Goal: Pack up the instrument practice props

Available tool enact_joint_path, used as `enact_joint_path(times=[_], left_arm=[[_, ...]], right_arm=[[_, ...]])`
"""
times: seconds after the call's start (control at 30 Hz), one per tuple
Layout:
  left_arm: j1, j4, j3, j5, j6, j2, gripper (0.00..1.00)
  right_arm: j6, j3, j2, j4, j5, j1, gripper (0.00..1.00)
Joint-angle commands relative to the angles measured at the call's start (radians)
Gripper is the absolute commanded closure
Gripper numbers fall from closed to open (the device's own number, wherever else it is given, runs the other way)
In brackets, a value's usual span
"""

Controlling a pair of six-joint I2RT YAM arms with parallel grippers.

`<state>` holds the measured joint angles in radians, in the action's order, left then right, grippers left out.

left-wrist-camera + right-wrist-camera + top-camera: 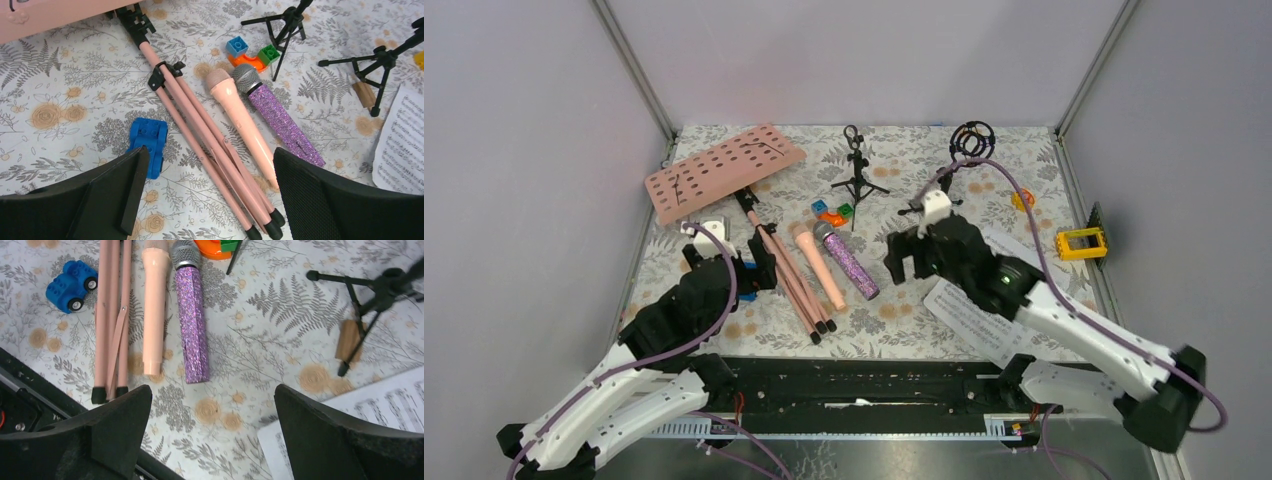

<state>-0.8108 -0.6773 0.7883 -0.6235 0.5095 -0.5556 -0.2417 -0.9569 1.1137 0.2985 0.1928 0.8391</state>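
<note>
Microphone, purple-glitter, silver-headed [192,325]: probably light, stiff, grippy; clamp your right gripper [215,427] mid-barrel; it and left gripper [210,195] gape empty

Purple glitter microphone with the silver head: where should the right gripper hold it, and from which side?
Probably the straight handle of the purple glitter microphone, near its tail, from above, the open right gripper closing across its width. It lies flat; the plain pink microphone crowds its head, and the gap widens toward the tail.
</note>
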Motion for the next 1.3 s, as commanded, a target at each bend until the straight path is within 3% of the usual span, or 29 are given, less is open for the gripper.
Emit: enact_joint_path(times=[0.0,0.23,0.43,0.57,0.67,0.8,0.9,0.97,1.27], left_arm=[[0.002,0.047,-0.023,-0.046,0.023,0.023,0.01],[0.001,0.035,-0.027,-0.055,0.034,0.036,0.01],[0.001,0.012,-0.026,-0.07,0.066,0.037,0.01],[0.002,0.041,-0.041,-0.028,0.049,0.038,0.01],[0.001,0.041,-0.033,-0.029,0.04,0.016,0.01],[0.001,0.033,-0.027,-0.04,0.043,0.014,0.01],[0.001,0.037,-0.03,-0.046,0.041,0.033,0.01],[0.001,0.042,-0.033,-0.045,0.035,0.045,0.01],[0.001,0.068,-0.041,-0.036,0.01,0.083,0.01]], right_arm=[[-0.013,0.095,-0.227,0.045,0.063,-0.005,0.0],[-0.047,0.268,-0.564,0.007,0.397,-0.005,0.0],[-0.169,0.287,-0.705,0.164,0.49,-0.006,0.0],[-0.163,0.288,-0.673,0.197,0.417,-0.005,0.0],[-0.15,0.251,-0.523,0.215,0.321,-0.02,0.0],[-0.136,0.243,-0.387,0.165,0.129,-0.165,0.0],[-0.114,0.287,-0.425,0.086,-0.092,-0.42,0.0],[-0.101,0.303,-0.471,0.073,-0.177,-0.512,0.0],[-0.083,0.387,-0.763,0.041,-0.048,-0.548,0.0]])
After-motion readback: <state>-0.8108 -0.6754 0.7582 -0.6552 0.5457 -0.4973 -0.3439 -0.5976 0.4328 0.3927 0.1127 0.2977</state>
